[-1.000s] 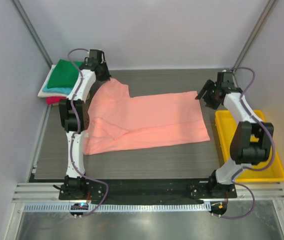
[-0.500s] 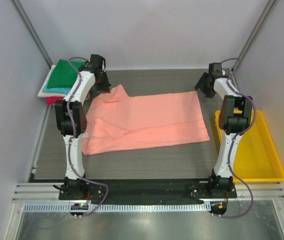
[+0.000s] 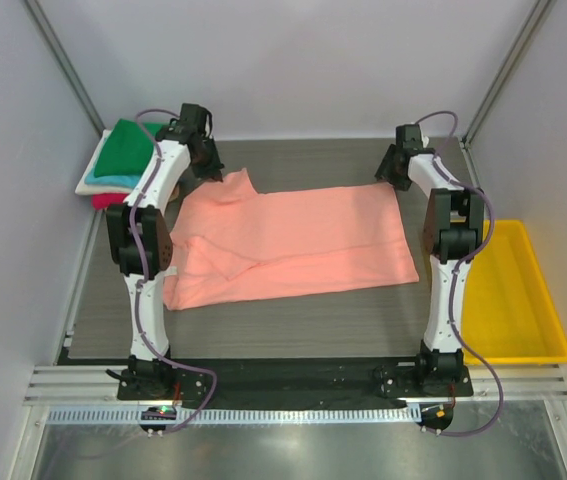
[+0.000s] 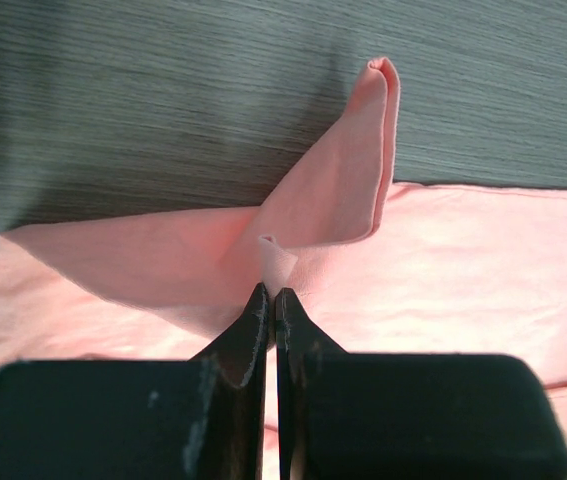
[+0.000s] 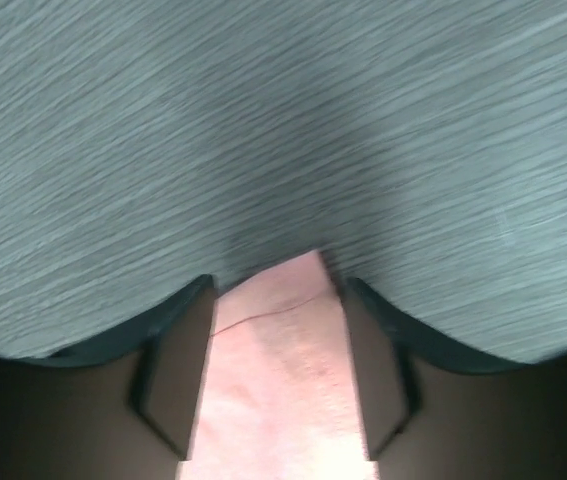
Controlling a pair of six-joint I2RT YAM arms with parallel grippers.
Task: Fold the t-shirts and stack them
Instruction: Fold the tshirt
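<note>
At the far left corner of the bench (image 3: 293,320), a stack of folded tees (image 3: 123,160) is recorded: green on top, with teal, cream and red-pink edges showing beneath.

Just right of the stack, the left claw (image 3: 206,165) is found at the far left corner of the salmon-pink tee (image 3: 293,240). In the left wrist view this claw (image 4: 270,292) is pressed fully together on a small pinch of the salmon-pink tee (image 4: 463,260). A doubled flap of the cloth is drawn up into a narrow peak beyond the fingertips.

The tee is spread across the middle of the bench and lies mostly flat, with 1 layer doubled over along its left part.

At the tee's far right corner the right claw (image 3: 388,170) is positioned. In the right wrist view its 2 fingers (image 5: 173,380) are held apart, 1 on each side of the corner of the salmon-pink tee (image 5: 278,370). That corner lies between them on the bench, and the claw is not closed on it.

At the right edge, a yellow bin (image 3: 528,300) is noted just right of the tee's near right corner.
</note>
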